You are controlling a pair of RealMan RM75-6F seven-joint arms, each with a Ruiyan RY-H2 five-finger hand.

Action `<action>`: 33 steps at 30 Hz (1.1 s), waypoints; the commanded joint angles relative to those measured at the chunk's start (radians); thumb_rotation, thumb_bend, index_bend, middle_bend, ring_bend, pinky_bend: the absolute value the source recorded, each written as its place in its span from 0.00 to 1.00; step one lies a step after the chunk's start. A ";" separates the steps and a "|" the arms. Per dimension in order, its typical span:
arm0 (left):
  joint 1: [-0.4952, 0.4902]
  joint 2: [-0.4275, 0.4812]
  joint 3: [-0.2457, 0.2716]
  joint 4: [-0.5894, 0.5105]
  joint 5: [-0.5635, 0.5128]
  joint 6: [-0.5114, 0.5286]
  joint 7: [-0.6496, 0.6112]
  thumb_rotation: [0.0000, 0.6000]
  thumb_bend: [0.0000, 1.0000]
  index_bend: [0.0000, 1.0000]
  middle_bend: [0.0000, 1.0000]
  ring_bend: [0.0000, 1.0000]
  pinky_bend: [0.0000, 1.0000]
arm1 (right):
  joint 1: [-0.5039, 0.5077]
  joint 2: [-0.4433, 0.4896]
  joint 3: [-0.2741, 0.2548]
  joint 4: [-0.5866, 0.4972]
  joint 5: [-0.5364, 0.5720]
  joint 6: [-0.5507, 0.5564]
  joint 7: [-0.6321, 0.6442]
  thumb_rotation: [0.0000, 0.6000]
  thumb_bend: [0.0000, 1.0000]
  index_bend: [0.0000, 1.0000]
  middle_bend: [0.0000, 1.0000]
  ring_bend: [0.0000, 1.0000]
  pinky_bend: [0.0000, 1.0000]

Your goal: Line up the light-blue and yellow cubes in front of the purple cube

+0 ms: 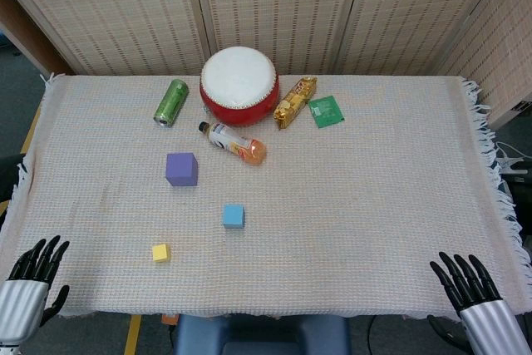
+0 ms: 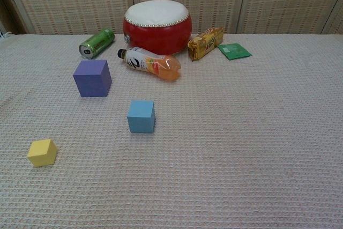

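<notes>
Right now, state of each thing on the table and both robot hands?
purple cube: flat, untouched
light-blue cube: flat, apart
yellow cube: flat, apart
green can: on its side
juice bottle: on its side, capped
red drum: upright
left robot hand: open
right robot hand: open

left hand | right hand | wrists cut off by bottom edge

Purple cube, light-blue cube and yellow cube — plain, solid colours. Bench cloth: pale pinkish-beige, waffle-weave pattern. Drum: red body, white top. Can: green. Bottle: orange contents, white label. Snack pack: golden yellow. Sachet: green. Both hands — black fingers.
</notes>
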 commanded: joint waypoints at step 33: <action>-0.402 -0.375 -0.288 -0.485 -0.700 -0.423 0.952 1.00 0.40 0.18 1.00 1.00 1.00 | 0.097 -0.026 0.086 -0.053 0.192 -0.169 -0.025 0.77 0.03 0.00 0.00 0.00 0.00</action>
